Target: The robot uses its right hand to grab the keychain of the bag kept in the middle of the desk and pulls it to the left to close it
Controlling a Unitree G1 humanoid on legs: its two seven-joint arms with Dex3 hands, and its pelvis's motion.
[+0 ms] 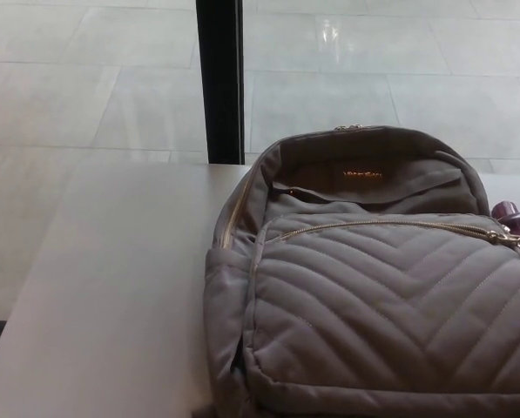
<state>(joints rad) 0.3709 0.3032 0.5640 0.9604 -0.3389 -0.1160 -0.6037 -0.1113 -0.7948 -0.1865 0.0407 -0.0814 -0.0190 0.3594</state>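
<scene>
You have the grey quilted bag (373,296) filling the frame from 3 to 6 o'clock on the white desk (111,287). Its top is zipped shut, with an orange label (362,175) showing on the front. The keychain (514,216) (a purple blob, cut by the frame edge) sits at 3 o'clock, at the right end of the front pocket's gold zipper (381,225). Neither the left hand nor the right hand shows, so you cannot tell their grip. A black post (219,83) stands at 12 o'clock behind the desk.
</scene>
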